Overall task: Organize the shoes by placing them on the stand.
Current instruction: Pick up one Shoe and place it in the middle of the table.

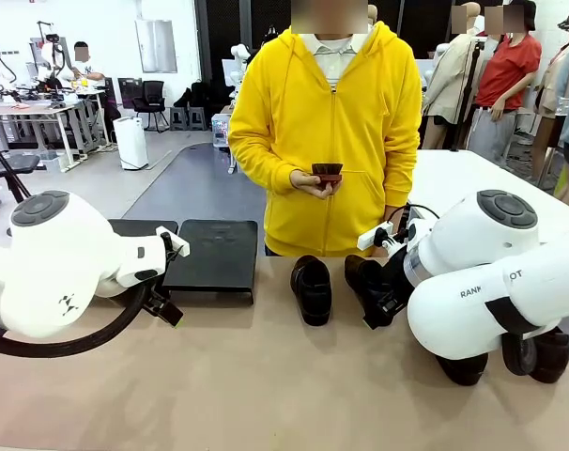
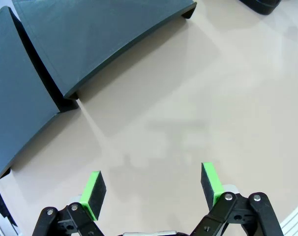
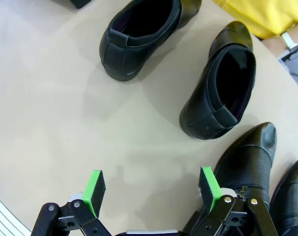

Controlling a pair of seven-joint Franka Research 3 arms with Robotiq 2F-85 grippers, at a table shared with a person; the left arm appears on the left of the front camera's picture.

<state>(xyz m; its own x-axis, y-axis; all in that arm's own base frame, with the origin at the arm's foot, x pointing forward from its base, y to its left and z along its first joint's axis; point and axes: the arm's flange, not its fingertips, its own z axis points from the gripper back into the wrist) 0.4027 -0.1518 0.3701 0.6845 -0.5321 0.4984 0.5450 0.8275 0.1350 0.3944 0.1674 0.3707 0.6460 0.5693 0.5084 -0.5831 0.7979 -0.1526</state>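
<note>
In the front view the left gripper (image 1: pixel 164 308) hangs low at left centre, just in front of the stand (image 1: pixel 209 256), whose two black platforms lie bare at the middle left of the table (image 1: pixel 266 395). The right gripper (image 1: pixel 378 303) sits at right centre, close beside the second shoe (image 1: pixel 361 274). The middle shoe (image 1: pixel 312 288) lies just left of that one, and two more shoes (image 1: pixel 538 352) show at lower right, partly behind the right arm. Behind the table a person in a yellow hoodie (image 1: pixel 327 103) holds a small dark red object (image 1: pixel 327 173). In the left wrist view, that gripper's green pads (image 2: pixel 94 189) stand wide apart over bare tabletop with nothing between them, and the stand fills the upper left. In the right wrist view the pads (image 3: pixel 210 184) are equally wide and hold nothing. All four shoes rest on the table: two in the upper half, two at lower right, the nearer just beside the right-hand pad.
</note>
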